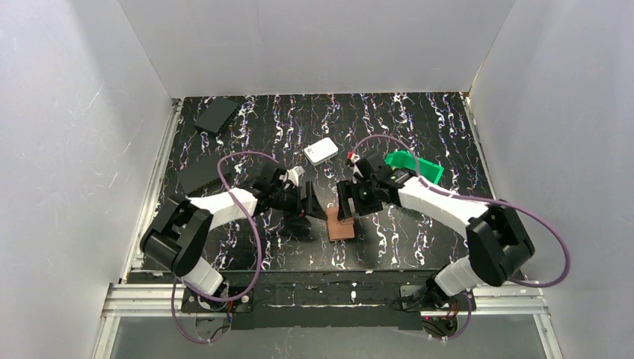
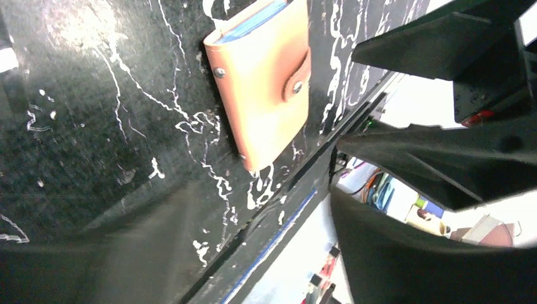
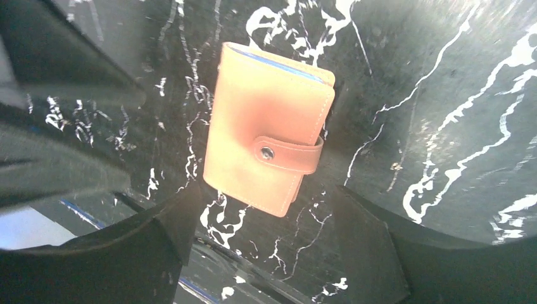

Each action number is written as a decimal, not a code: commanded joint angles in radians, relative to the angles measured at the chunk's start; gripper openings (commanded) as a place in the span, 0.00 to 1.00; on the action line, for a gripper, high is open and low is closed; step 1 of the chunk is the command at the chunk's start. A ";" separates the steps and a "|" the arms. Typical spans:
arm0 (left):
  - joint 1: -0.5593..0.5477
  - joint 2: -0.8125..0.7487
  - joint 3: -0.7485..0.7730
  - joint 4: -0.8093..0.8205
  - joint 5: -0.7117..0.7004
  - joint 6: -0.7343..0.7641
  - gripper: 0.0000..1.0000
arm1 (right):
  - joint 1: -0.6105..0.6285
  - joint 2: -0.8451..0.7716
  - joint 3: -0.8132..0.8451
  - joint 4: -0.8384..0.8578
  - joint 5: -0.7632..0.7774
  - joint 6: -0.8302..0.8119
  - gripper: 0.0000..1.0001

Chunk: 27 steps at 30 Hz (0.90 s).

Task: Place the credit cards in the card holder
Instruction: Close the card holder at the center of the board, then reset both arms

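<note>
Right hand (image 3: pixel 263 218) open over card holder (image 3: pixel 253 120)

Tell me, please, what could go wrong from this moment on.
1. The wallet lies loose near the front edge of the table. A nudge might push it off.
2. The left end effector and the right end effector are open and close together near the wallet. They may bump each other when they move.
3. The wallet is snapped shut, so the pictures cannot show whether every card is inside.
</note>
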 commanded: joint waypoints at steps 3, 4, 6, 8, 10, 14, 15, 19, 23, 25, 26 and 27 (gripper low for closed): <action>-0.005 -0.240 0.101 -0.161 -0.084 0.088 0.98 | -0.031 -0.231 0.069 -0.010 0.077 -0.098 0.98; -0.005 -0.278 0.146 -0.200 -0.101 0.111 0.98 | -0.037 -0.266 0.095 -0.030 0.100 -0.112 0.98; -0.006 -0.364 0.223 -0.278 -0.156 0.160 0.98 | -0.042 -0.328 0.157 -0.073 0.147 -0.146 0.98; -0.005 -0.447 0.302 -0.348 -0.221 0.214 0.98 | -0.043 -0.383 0.237 -0.112 0.231 -0.172 0.98; -0.006 -0.546 0.368 -0.391 -0.294 0.253 0.98 | -0.044 -0.445 0.294 -0.133 0.332 -0.183 0.98; -0.007 -0.696 0.460 -0.419 -0.431 0.324 0.98 | -0.044 -0.559 0.369 -0.142 0.548 -0.187 0.98; -0.007 -0.726 0.478 -0.419 -0.464 0.343 0.98 | -0.044 -0.590 0.382 -0.139 0.599 -0.192 0.98; -0.008 -0.839 0.526 -0.416 -0.594 0.409 0.98 | -0.044 -0.698 0.419 -0.116 0.712 -0.212 0.98; -0.009 -0.939 0.557 -0.403 -0.685 0.468 0.98 | -0.043 -0.774 0.463 -0.105 0.774 -0.236 0.98; -0.008 -0.976 0.572 -0.400 -0.726 0.492 0.98 | -0.044 -0.796 0.480 -0.098 0.797 -0.244 0.98; -0.008 -0.994 0.580 -0.399 -0.743 0.505 0.98 | -0.044 -0.803 0.487 -0.095 0.808 -0.246 0.99; -0.008 -1.010 0.586 -0.399 -0.761 0.517 0.98 | -0.043 -0.807 0.494 -0.095 0.821 -0.248 0.98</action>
